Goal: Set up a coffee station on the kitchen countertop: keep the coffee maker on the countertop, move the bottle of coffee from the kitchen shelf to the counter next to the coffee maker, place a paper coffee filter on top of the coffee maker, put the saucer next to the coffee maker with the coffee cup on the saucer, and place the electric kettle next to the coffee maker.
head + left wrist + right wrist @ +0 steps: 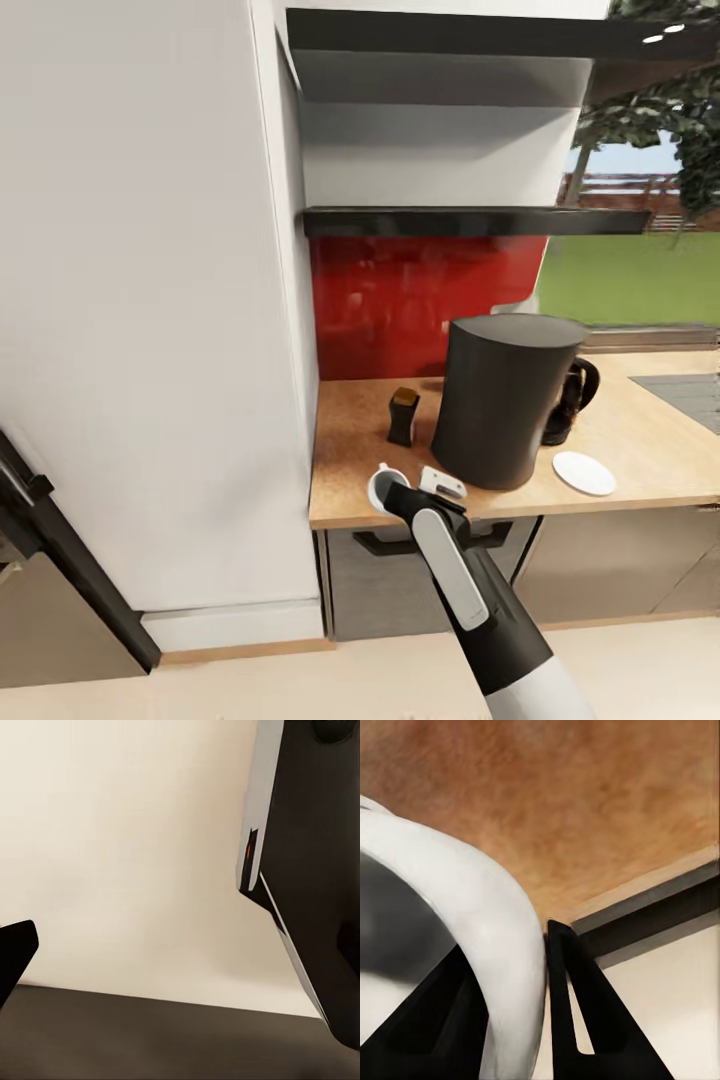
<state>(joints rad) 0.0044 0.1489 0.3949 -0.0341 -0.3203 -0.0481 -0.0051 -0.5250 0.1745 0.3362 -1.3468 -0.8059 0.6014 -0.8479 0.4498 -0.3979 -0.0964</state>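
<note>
The coffee cup (383, 486) is at the countertop's (350, 440) front edge, with my right gripper (396, 496) shut on its rim. In the right wrist view the cup's white wall (502, 937) stands between my black fingers (574, 1012), one inside the cup and one outside. The big dark-grey coffee maker (505, 400) stands mid-counter. Left of it is the bottle of coffee (403, 415). The electric kettle (573, 398) peeks out behind its right side. The saucer (583, 472) lies at its front right. Next to my wrist there is a small white piece (441, 484); I cannot tell whether it is the paper coffee filter.
A tall white cabinet (150, 300) walls off the counter's left end. The black kitchen shelf (470, 220) hangs above a red backsplash (420, 300). The steel sink (692, 392) begins at the far right. The left wrist view holds pale floor, the robot's dark body (307, 870) and one fingertip (13, 954).
</note>
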